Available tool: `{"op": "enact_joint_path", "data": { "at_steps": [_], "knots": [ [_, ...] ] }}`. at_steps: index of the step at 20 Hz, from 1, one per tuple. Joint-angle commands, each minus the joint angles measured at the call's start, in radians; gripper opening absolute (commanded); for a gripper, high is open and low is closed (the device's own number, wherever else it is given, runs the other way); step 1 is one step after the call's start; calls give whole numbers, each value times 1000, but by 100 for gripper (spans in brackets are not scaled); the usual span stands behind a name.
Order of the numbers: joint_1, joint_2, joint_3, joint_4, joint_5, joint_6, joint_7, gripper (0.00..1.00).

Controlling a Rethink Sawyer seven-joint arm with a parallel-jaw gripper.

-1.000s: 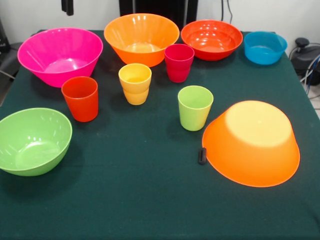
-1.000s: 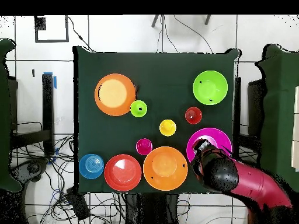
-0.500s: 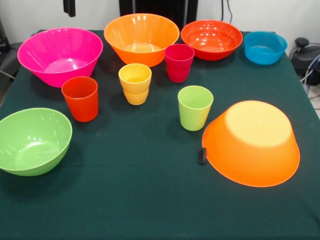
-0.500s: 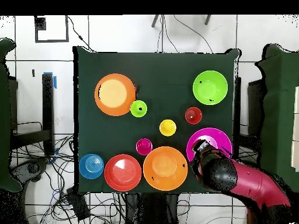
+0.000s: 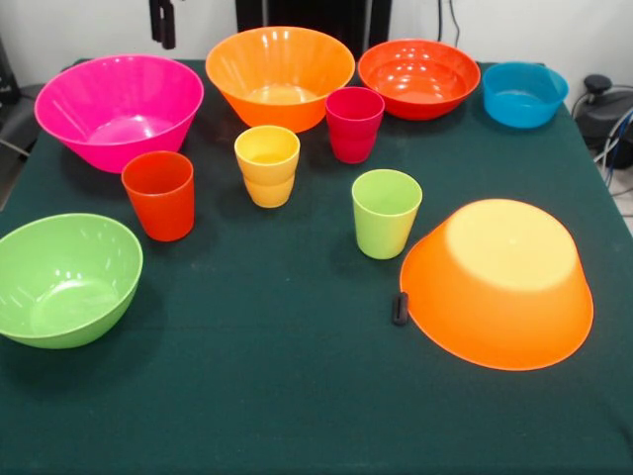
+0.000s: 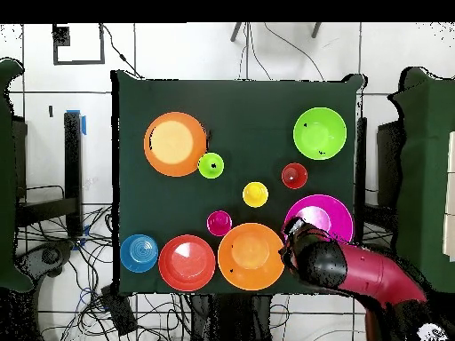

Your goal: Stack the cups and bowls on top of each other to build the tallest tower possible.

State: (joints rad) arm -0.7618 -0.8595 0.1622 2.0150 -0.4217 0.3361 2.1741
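The end effector (image 5: 162, 22) is seen only as dark tips at the top edge of the front view, above the far rim of the pink bowl (image 5: 119, 107); it is closed. In the overhead view the arm (image 6: 355, 273) is placed over the edge of the pink bowl, next to the upright orange bowl (image 6: 251, 256). Nothing is stacked: all pieces are set apart on the green surface (image 5: 277, 386). Along the far side, the pink bowl, the upright orange bowl, the red-orange bowl (image 5: 418, 77) and the blue bowl (image 5: 524, 93) are lined up. The crimson cup (image 5: 354, 124) is placed just before the orange bowl, with the yellow cup (image 5: 267, 164), the orange-red cup (image 5: 159, 194) and the green cup (image 5: 385, 212) nearer the middle. The green bowl (image 5: 61, 279) is set upright near one edge, and a second orange bowl (image 5: 499, 282) is laid upside down, with a small black object (image 5: 400, 308) touching its rim.
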Motion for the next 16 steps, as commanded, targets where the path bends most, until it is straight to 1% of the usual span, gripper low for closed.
{"op": "enact_joint_path", "data": {
  "at_steps": [1,5,8,12,16],
  "knots": [
    [52,76,25,-3,-79,-50,-1,0],
    [53,81,29,-13,-76,-41,-2,0],
    [58,83,17,-2,-80,-66,13,0],
    [70,75,11,2,-77,-67,22,0],
    [65,97,23,-20,-75,-61,8,0]
  ]
}}
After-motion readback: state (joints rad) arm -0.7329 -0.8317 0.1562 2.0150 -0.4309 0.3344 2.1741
